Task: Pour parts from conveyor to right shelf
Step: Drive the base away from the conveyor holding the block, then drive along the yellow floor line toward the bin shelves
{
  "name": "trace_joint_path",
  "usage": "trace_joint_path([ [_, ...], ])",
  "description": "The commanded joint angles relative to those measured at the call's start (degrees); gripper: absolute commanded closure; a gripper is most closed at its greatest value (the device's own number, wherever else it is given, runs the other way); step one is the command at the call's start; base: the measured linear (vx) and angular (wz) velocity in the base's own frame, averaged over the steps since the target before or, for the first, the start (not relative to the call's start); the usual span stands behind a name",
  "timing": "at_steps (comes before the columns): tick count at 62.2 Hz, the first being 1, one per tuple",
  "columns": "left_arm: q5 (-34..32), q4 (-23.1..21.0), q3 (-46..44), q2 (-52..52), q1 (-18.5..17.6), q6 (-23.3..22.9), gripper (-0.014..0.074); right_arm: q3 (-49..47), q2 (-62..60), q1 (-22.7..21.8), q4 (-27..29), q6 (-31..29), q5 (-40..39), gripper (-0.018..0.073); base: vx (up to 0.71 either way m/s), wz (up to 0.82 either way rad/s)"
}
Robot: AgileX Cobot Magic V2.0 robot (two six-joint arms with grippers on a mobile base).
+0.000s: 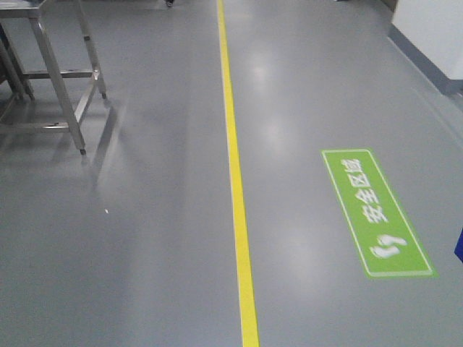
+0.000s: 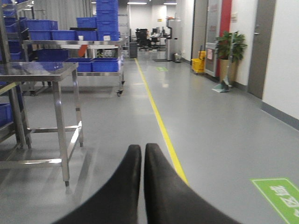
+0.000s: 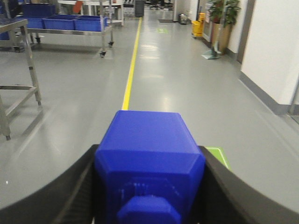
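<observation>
Part: not clearly seen in front view, only a blue sliver at right edge, besides yellow line, green floor sign and table. Left wrist: left gripper pinched together, empty. Right wrist: clamped in right gripper, above floor. Likely light, rigid, slick plastic; best squeezed on flat sides.

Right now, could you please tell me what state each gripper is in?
Left gripper: closed, fingers together, holding nothing.
Right gripper: closed on the blue block.
</observation>
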Motion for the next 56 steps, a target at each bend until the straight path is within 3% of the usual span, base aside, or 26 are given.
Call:
trace_joint_path([
  [1,-4.2,0.0,1.7,-0.6,0.0,-0.5,0.0603,-1.8,0.5,0.1,-0.1,-0.3,-4.5,0.0568,0.74,0.29],
  [23,-4.2,0.0,1.7,-0.6,0.0,-0.5,0.0603,-1.8,0.5,0.1,-0.1,-0.3,-4.4,0.0568,0.76,0.17],
  [56,-4.2,0.0,1.7,-0.6,0.0,-0.5,0.0603,-1.8,0.5,0.1,-0.1,-0.3,-4.4,0.0568,0.84,-0.11],
])
